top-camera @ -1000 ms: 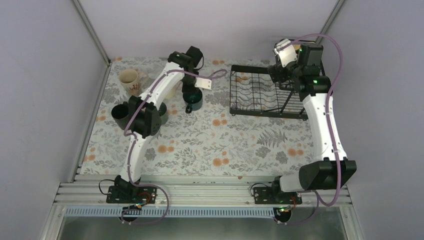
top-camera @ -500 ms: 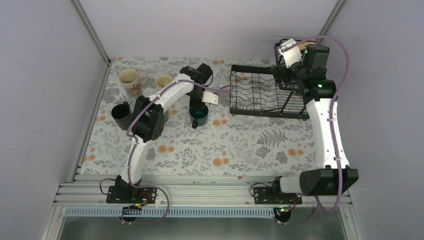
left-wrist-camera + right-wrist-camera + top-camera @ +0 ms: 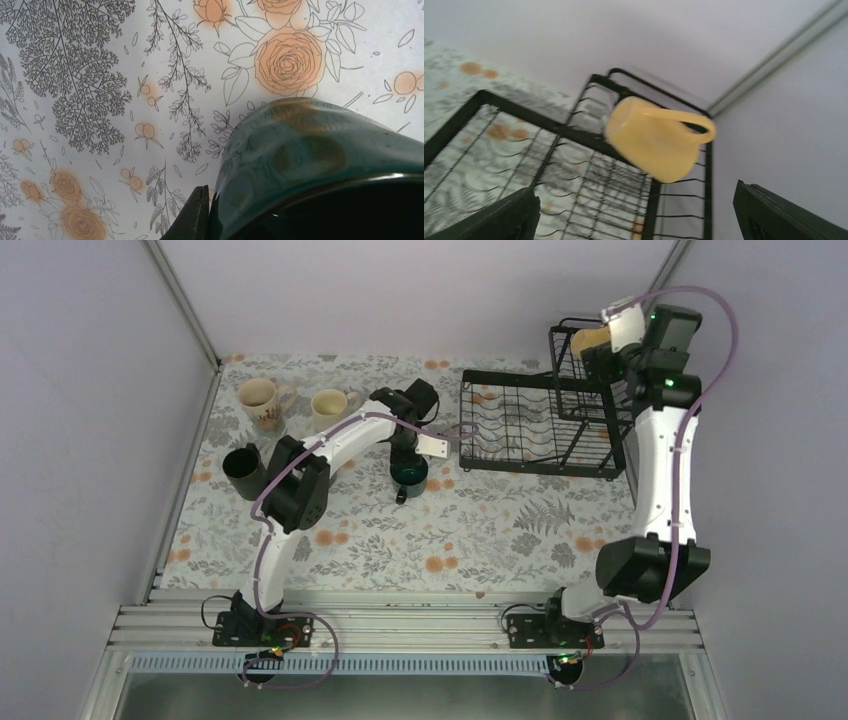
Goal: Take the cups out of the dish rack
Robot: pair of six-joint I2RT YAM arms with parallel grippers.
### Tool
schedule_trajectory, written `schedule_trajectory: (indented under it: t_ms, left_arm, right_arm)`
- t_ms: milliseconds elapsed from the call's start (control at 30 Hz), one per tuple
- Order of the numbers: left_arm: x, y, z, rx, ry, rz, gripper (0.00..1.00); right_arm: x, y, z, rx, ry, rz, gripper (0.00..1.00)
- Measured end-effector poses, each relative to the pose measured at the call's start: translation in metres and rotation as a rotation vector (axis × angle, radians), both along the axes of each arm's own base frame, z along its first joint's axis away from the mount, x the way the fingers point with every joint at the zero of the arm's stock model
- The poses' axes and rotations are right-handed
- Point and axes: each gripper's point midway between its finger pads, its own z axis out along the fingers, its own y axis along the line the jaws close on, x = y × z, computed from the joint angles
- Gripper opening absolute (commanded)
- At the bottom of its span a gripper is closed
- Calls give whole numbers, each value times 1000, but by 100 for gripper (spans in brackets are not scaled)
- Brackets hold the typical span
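As left claw [image 3: 406, 461] pinches rim of teal mug [image 3: 300, 160], tablecloth [image 3: 100, 75] surrounds it.

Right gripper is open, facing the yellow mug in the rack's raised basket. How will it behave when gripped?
The yellow mug looks rigid and smooth-sided, so probably slippery in a hard pinch. It lies tilted on the dish rack wires, so a nudge may rock or roll it. Its handle faces clear of the wires, likely the surer hold.
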Motion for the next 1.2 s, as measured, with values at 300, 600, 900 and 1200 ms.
schedule_trajectory:
  t_ms: [300,600,900,1200]
  left_arm:
    - [6,-6,0,-9,-37,24,2]
    - [10,-2,-8,18,-43,52,2]
    - [13,-1,-11,19,-59,59,26]
    - [12,2,-17,38,-59,60,51]
  right_arm:
    - [31,-39,5,36,-6,-98,100]
    - [64,-68,-13,88,4,-196,100]
    - [82,-90,-36,94,32,-262,100]
    - [82,-110,-26,88,-13,-283,92]
